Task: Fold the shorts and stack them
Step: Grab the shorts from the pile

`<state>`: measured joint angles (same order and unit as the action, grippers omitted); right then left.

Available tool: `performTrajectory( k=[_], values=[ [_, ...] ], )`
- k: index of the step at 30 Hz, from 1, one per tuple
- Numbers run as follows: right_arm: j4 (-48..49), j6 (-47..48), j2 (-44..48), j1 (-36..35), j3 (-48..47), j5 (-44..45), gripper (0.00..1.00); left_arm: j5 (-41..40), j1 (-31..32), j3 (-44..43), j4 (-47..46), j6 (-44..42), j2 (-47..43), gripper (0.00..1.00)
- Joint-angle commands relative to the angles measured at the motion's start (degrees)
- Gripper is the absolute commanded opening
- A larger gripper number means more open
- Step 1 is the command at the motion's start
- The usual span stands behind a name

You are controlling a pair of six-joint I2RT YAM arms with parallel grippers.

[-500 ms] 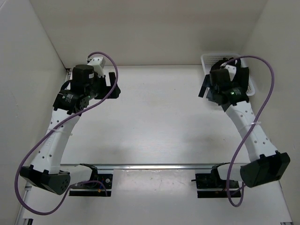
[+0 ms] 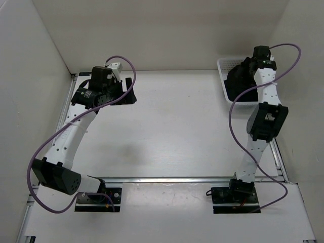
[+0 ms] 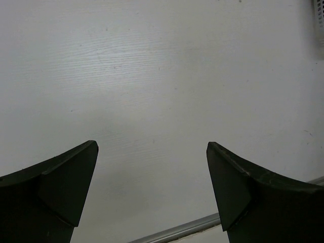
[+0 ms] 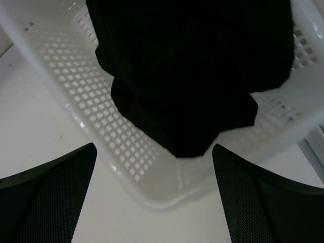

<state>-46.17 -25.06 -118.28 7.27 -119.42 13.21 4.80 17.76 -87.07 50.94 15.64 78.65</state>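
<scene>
Reaching over the basket: right arm stretches out for the shorts

Right arm reaches forward and lower now, elbow lifted high, wrist tipped over the white mesh basket (image 4: 101, 121) at the far right corner of the desk (image 3: 162, 61). Half a second ago it sat higher, at the basket's near side. The right pincer (image 4: 154, 148) hangs spread wide, grasping nothing, and looks slantwise down at the black shorts (image 4: 187, 76), bunched in a heap inside the basket. The left pincer (image 3: 152, 145), also spread and empty, has edged along the far left over bare desk. My read: the pick-up is being lined up, folding hasn't begun, and nothing is stacked yet.
</scene>
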Motion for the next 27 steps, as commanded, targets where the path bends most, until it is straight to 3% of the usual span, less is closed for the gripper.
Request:
performTrajectory(
  k=[1, 5, 8, 11, 12, 15, 16, 22, 27],
  values=[
    [-1.8, 0.3, -8.7, 1.4, -7.7, -5.0, 0.99, -1.9, 0.2, -3.4, -0.7, 0.3, 0.1, 1.0],
    [-1.8, 0.3, -18.5, 2.0, -15.7, -6.9, 0.99, -3.0, 0.2, -5.6, -0.7, 0.3, 1.5, 1.0],
    [0.6, 0.3, -23.9, 2.0, -18.2, -8.2, 0.89, -4.4, 0.2, -7.0, -0.1, 0.3, 3.4, 1.0],
    [2.8, -1.0, -25.2, 2.0, -18.7, -10.0, 0.66, -5.1, 0.2, -8.8, -0.1, 0.3, 5.7, 1.0],
    [2.8, -1.0, -25.2, 2.0, -18.7, -10.0, 0.43, -5.1, 0.2, -9.3, -0.1, 0.3, 6.9, 1.0],
    [3.5, -1.6, -23.1, 2.0, -17.5, -10.0, 0.14, -4.4, 0.2, -10.7, 0.4, 0.3, 8.4, 1.0],
    [4.2, -2.2, -21.8, 2.0, -16.0, -9.3, 0.01, -3.9, 0.2, -10.7, 0.4, 0.3, 9.0, 1.0],
    [4.8, -0.3, -4.4, 2.0, -12.9, -7.1, 0.0, -3.4, 0.2, -10.7, 0.9, 0.9, 7.7, 1.0],
    [3.4, 1.4, 8.8, 1.4, -14.3, -18.3, 0.0, -1.7, 0.2, -6.3, 3.6, -0.5, 6.6, 1.0]
  ],
)
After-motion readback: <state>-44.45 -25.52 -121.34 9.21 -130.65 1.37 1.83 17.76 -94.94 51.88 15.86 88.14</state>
